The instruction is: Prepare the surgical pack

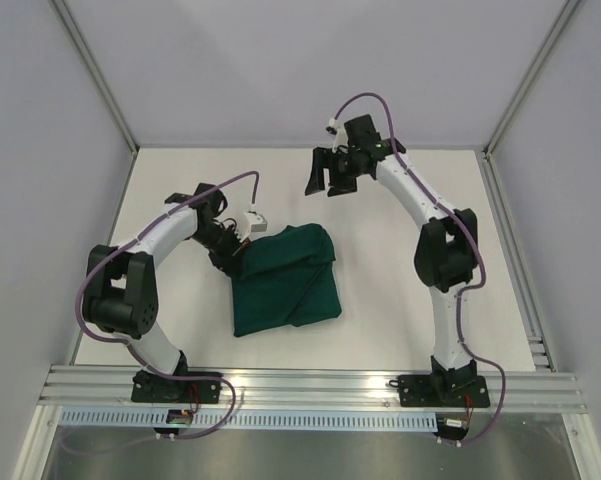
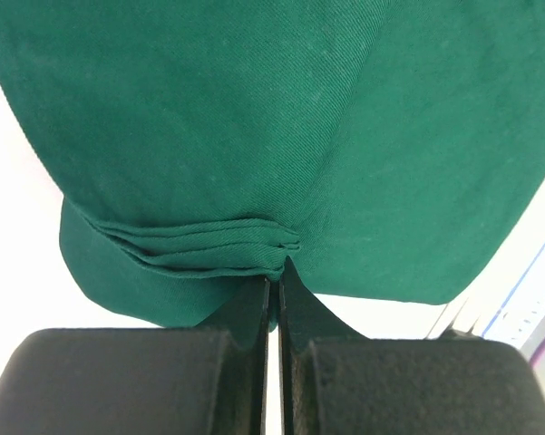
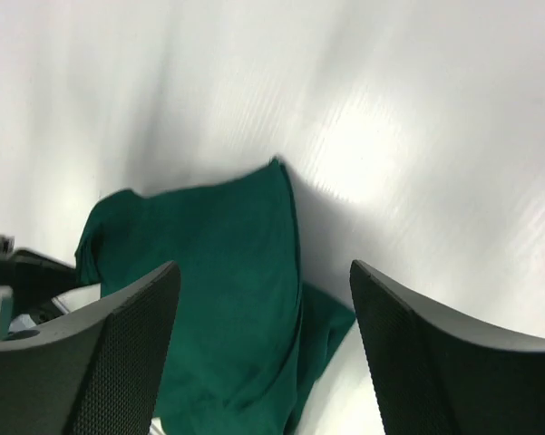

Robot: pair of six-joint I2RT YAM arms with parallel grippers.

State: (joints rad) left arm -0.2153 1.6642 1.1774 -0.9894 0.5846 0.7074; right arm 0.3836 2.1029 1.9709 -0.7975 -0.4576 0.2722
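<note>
- While the green drape (image 1: 285,275) lies as a folded, rumpled bundle in the middle of the table (image 1: 400,290), we judge the pack to be late in its wrapping. No tray, scissors, forceps or gauze shows in any view, and we cannot tell whether they sit inside.
- Top view: left gripper (image 1: 228,256) is at the bundle's far-left edge, touching the cloth. Right gripper (image 1: 328,178) is raised near the far side, well apart from the drape, jaws spread and empty.
- Left wrist view, which alone shows the grip: jaws nearly together, pinching a stack of folded hems at the cloth's edge.
- Right wrist view: fingers wide with nothing between them. The bundle lies below, one corner pointing away, a detail the left wrist view lacks.
- Left to do, by our reckoning: set down the pinched fold and let go.
</note>
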